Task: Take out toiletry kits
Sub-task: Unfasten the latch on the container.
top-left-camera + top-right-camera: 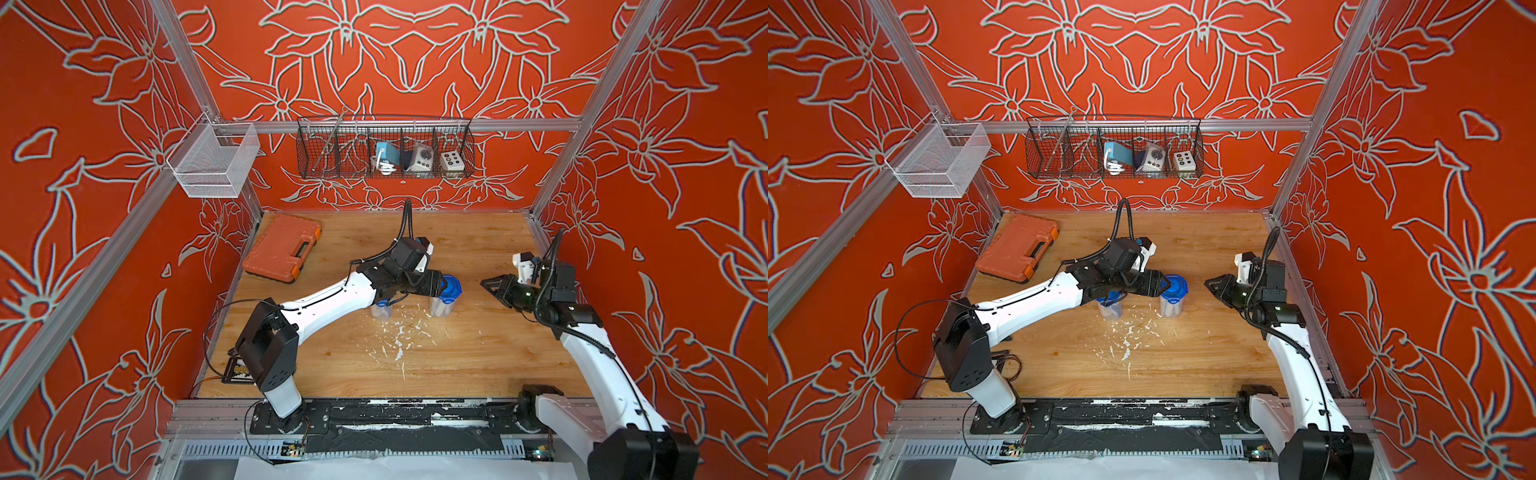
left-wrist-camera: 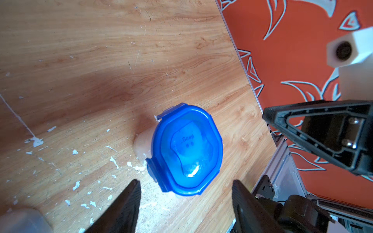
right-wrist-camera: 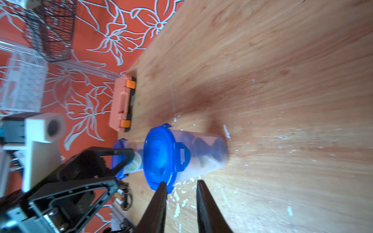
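Observation:
Two clear jars with blue clip lids stand mid-table. The right jar shows dim shapes through its wall. The left jar is mostly hidden under my left arm. The toiletry kits show only dimly inside them: dark shapes in the near jar and a round greenish top in the far one. My left gripper is open, its fingers either side of the lid's near edge without touching. My right gripper hangs right of that jar, its jaws narrowly apart and empty.
An orange tool case lies at the back left of the wooden table. A black wire basket and a white mesh basket hang on the walls. White flakes dot the table's middle. A dark card lies front left.

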Controlling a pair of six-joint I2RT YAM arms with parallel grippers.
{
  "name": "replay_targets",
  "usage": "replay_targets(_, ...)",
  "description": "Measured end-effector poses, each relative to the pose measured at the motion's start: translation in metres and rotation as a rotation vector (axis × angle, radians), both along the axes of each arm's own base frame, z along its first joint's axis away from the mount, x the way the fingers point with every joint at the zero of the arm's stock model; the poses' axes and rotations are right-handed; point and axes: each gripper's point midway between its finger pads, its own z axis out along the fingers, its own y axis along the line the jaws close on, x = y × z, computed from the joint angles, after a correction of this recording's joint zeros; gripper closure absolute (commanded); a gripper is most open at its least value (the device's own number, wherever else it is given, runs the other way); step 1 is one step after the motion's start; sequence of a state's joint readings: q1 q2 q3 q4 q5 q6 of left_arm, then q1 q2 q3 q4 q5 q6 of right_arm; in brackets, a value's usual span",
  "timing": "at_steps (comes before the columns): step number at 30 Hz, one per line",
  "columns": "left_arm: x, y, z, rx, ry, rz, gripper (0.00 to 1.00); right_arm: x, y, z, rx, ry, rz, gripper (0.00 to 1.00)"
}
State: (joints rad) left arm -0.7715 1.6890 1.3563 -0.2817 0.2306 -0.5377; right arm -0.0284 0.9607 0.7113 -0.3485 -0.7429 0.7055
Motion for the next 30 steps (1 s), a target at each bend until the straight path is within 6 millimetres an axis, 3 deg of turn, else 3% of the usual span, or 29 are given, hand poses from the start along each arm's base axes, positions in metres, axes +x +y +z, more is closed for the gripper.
replay_targets(7, 0.012, -0.012, -0.016, 0.015, 0.024, 0.002, 0.34, 0.006, 0.010, 0.003, 0.133, -0.027, 0.010, 0.70)
replay_targets(11, 0.014, -0.014, -0.021, 0.024, 0.030, 0.005, 0.36, 0.008, 0.014, -0.009, 0.199, -0.005, 0.008, 0.63)
replay_targets(17, 0.015, -0.014, -0.026, 0.029, 0.038, 0.007, 0.38, 0.014, 0.018, -0.018, 0.265, 0.012, 0.011, 0.62)
replay_targets(22, 0.012, -0.011, -0.035, 0.040, 0.054, 0.012, 0.39, 0.018, 0.020, -0.030, 0.309, 0.036, 0.011, 0.45)
replay_targets(30, 0.012, -0.011, -0.039, 0.031, 0.063, 0.023, 0.41, 0.024, 0.027, -0.039, 0.340, 0.053, 0.026, 0.42)
